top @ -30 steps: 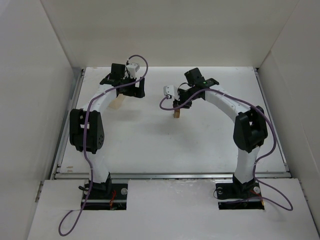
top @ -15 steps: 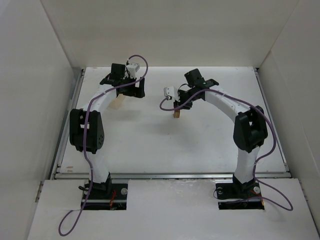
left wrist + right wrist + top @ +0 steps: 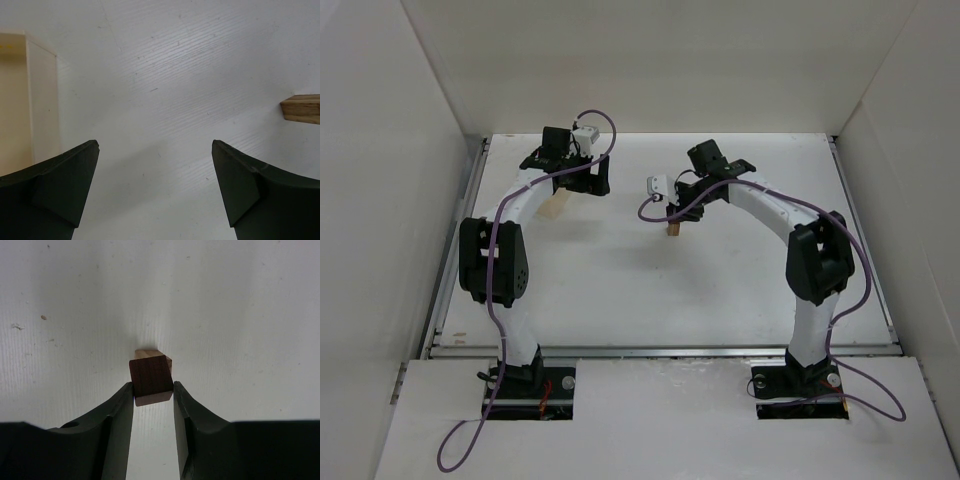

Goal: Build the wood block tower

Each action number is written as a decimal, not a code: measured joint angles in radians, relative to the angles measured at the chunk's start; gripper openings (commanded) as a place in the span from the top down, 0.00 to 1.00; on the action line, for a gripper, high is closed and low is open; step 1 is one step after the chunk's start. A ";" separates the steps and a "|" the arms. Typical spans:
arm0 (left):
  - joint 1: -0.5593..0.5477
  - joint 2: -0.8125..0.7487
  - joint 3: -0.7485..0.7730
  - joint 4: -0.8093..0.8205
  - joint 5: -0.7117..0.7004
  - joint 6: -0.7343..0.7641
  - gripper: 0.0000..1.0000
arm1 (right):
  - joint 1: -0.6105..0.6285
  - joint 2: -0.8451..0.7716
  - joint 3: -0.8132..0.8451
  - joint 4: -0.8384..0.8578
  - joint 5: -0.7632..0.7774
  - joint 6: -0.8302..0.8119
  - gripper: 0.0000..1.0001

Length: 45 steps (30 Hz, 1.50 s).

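Though hardly shifted since a second ago, still pinching small dark reddish-brown wooden cube (image 3: pixel 150 379) in right gripper (image 3: pixel 153 386), over tiny light tan wooden cube (image 3: pixel 150 354) (centre frame); keeping left gripper (image 3: pixel 155 145) spread wide, upper left.

The dark red-brown cube (image 3: pixel 151 377) hides most of the tan cube (image 3: pixel 149 354). The picture's edge cuts off the pale box (image 3: pixel 25 100).

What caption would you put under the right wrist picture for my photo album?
Right claw pinching a dark reddish-brown cube directly over a light tan cube on the white table.
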 measured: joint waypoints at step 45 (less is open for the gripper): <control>0.000 0.000 0.000 -0.011 0.000 0.001 0.05 | 0.017 0.047 0.000 0.045 0.055 0.074 0.95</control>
